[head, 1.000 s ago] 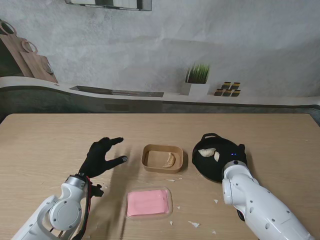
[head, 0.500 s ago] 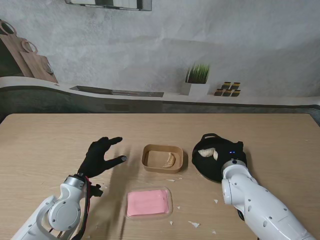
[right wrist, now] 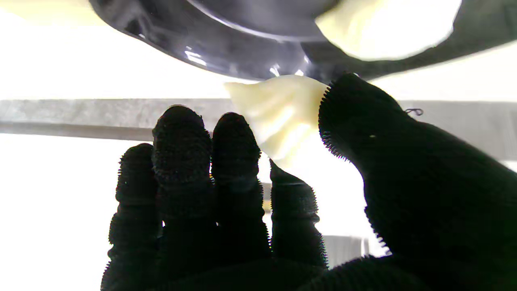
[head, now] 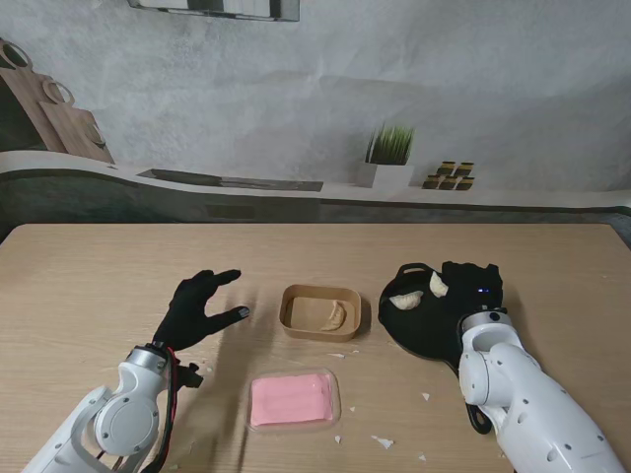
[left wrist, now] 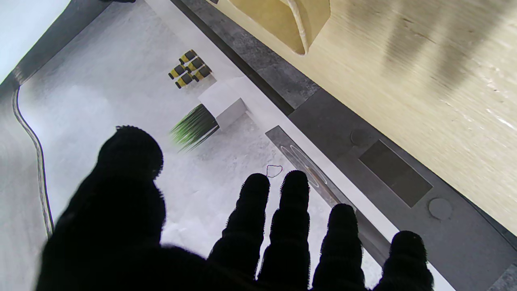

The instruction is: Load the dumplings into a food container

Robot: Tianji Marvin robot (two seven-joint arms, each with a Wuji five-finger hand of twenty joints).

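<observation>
- Our right robot hand (head: 467, 286) sits over the right of the black plate (head: 419, 330), thumb and fingers closed on one dumpling (head: 439, 285); the right wrist view shows that dumpling (right wrist: 282, 115) pinched between the thumb and the fingers (right wrist: 238, 137), at the plate's rim (right wrist: 226, 52).
- We judge the task partly done: one dumpling (head: 334, 315) already lies in the brown food container (head: 320, 311) at the centre of the stand's frame.
- Left to do, as we read it: carry the held dumpling across to the container, then fetch the other dumpling (head: 403, 300) on the plate's left part.
- Our left robot hand (head: 200, 306) rests at centre left of the frame, fingers spread, holding nothing, well apart from the container; the left wrist view shows its fingers (left wrist: 291, 226) apart.
- We also see a clear tray with a pink pad (head: 293, 400) in the lower centre of the frame, and white scraps (head: 383, 442) scattered on the table (head: 99, 276).
</observation>
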